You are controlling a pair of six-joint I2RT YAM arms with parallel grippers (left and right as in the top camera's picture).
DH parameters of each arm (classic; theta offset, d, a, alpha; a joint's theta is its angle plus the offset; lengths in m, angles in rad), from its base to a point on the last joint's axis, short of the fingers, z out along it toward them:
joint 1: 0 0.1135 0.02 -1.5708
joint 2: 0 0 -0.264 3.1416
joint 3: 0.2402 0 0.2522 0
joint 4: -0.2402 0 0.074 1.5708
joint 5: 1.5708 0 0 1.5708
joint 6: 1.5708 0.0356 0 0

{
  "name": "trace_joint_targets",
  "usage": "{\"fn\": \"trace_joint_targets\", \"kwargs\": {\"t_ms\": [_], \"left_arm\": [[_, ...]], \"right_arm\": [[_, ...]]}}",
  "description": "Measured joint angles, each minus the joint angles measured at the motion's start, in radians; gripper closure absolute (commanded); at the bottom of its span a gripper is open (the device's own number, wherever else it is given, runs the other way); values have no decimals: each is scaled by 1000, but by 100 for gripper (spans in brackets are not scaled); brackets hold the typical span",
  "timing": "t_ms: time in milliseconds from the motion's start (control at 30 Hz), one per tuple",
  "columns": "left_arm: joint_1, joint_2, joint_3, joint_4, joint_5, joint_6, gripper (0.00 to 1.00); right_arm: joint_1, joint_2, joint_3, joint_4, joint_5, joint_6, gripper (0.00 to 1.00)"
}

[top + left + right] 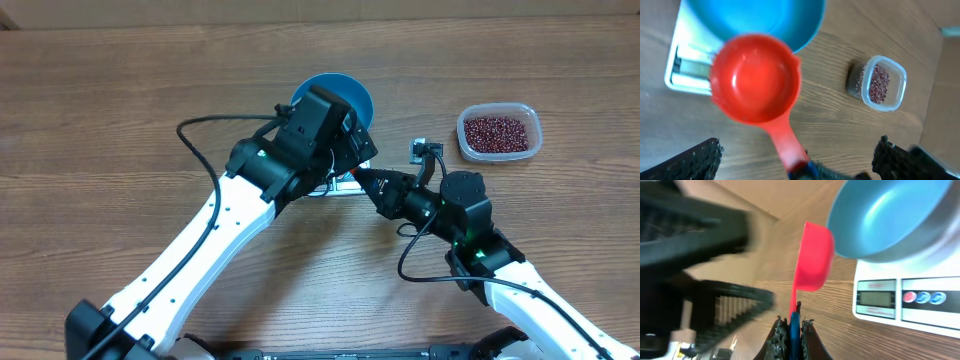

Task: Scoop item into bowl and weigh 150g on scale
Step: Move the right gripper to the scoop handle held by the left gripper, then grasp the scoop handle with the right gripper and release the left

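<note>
The beans (497,130) are seen heaped in a clear tub (533,140) at the right of the wooden table (120,80), well apart from the blue bowl (355,95). From overhead the bowl is half hidden by the left arm, and the scale beneath it is almost wholly covered. The scale (880,311) is shown plainly only in the right wrist view, with the bowl resting on it. There a grey display (875,298) and three round red and blue marks (922,297) are seen along its edge, but no figure or writing can be read. A red scoop (755,77) is shown from above in the left wrist view, just beside the bowl's rim. Whether it touches the rim cannot be told. Its handle is pinched tightly in the right gripper (793,327), a grip seen close only in the right wrist view. The left gripper (799,145) is spread wide above the scoop, its fingers (700,160) far apart and nothing held.
</note>
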Motion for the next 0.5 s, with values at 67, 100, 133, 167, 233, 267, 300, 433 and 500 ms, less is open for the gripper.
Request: {"fn": "trace_joint_targets", "kwargs": {"t_ms": [67,100,133,167,233,267,300,433,500], "left_arm": [[0,-29,0,2,-12,78,0],[0,-49,0,4,-19,123,0],[0,-68,0,4,-23,168,1],[0,-86,0,3,-27,208,0],[0,-119,0,-2,-32,290,1],[0,-134,1,-7,-35,334,0],[0,-145,2,-13,-37,370,0],[0,-164,3,-52,-43,492,0],[0,-164,3,-72,-43,528,0]], "right_arm": [[-11,-13,0,-19,0,-6,96],[-17,-23,0,-24,1,-12,96],[-23,-37,0,-34,0,-19,96],[-27,-51,0,-46,0,-24,96],[-41,-89,0,-78,0,-37,96],[-50,-108,0,-98,0,-42,96],[-60,-126,0,-115,0,-44,96],[-114,-196,1,-207,0,-66,96],[-144,-232,1,-253,3,-81,96]]}}
